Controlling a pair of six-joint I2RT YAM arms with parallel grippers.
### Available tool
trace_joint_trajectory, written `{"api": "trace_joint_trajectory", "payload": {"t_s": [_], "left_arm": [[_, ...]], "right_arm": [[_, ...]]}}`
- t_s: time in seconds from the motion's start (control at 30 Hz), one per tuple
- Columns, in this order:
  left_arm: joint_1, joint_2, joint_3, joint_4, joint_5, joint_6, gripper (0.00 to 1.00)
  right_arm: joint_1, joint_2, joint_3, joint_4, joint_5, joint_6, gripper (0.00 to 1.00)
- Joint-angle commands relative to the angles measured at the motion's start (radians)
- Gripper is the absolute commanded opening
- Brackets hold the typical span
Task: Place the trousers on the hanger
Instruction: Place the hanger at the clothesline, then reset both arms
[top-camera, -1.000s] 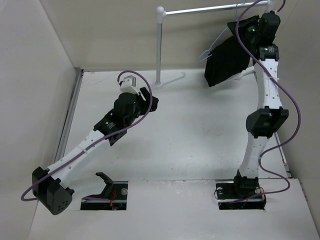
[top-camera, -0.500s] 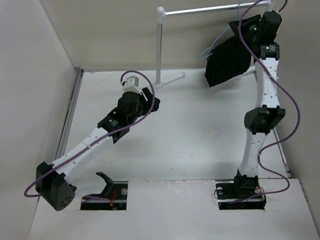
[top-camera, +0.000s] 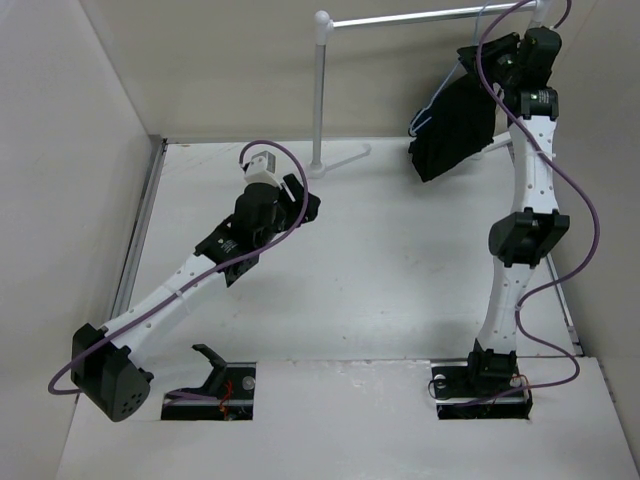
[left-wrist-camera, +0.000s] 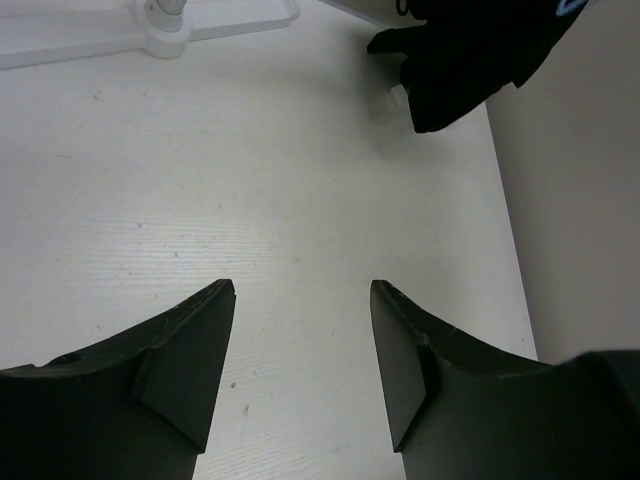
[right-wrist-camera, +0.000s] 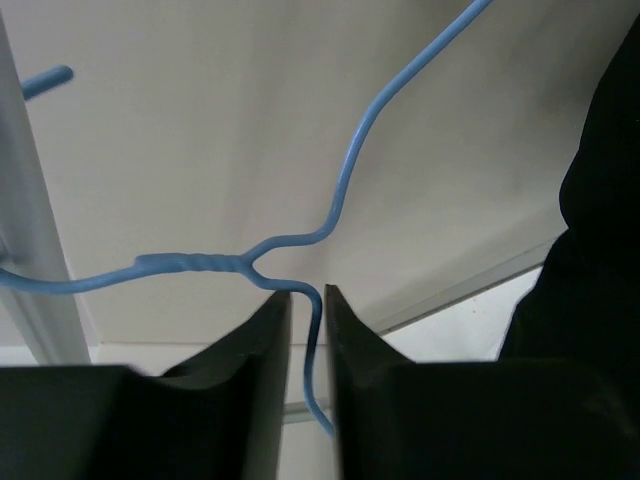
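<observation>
Two tools: the left tool gapes above the surface, the right tool stands slightly apart around the hanger, which carries the trousers below the rack.

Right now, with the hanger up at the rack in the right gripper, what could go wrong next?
1. The right gripper has only the thin hanger wire between its narrow jaws; whether the hook sits on the rack is unclear, so letting go may drop everything.
2. The trousers hang tilted and bunched to one side, so they might slide off.
3. The left gripper is open over the table, far away, and could not catch them.
</observation>
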Motion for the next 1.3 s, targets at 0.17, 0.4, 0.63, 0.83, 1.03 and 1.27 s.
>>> {"api": "trace_joint_trajectory", "payload": {"t_s": [0.17, 0.4, 0.63, 0.83, 1.03, 1.27], "left_arm": [[0.015, -0.009, 0.039, 0.04, -0.015, -0.019, 0.56], [0.026, -0.025, 0.045, 0.028, -0.032, -0.017, 0.56], [0.045, -0.025, 0.078, 0.01, -0.031, 0.006, 0.58], [0.073, -0.011, 0.09, 0.007, 0.018, 0.02, 1.0], [0.082, 0.059, 0.078, -0.041, 0.031, 0.007, 1.0], [0.039, 0.216, 0.065, -0.165, 0.067, 0.003, 1.0]], "right_arm": [[-0.011, -0.039, 0.023, 0.042, -0.006, -0.043, 0.65], [-0.015, -0.155, -0.136, 0.053, 0.018, -0.09, 0.84], [-0.008, -0.335, -0.404, 0.128, 0.118, -0.175, 1.0], [-0.019, -0.514, -0.653, 0.26, 0.114, -0.175, 1.0], [-0.021, -0.764, -1.027, 0.31, 0.144, -0.214, 1.0], [0.024, -1.106, -1.585, 0.292, 0.325, -0.285, 1.0]]}}
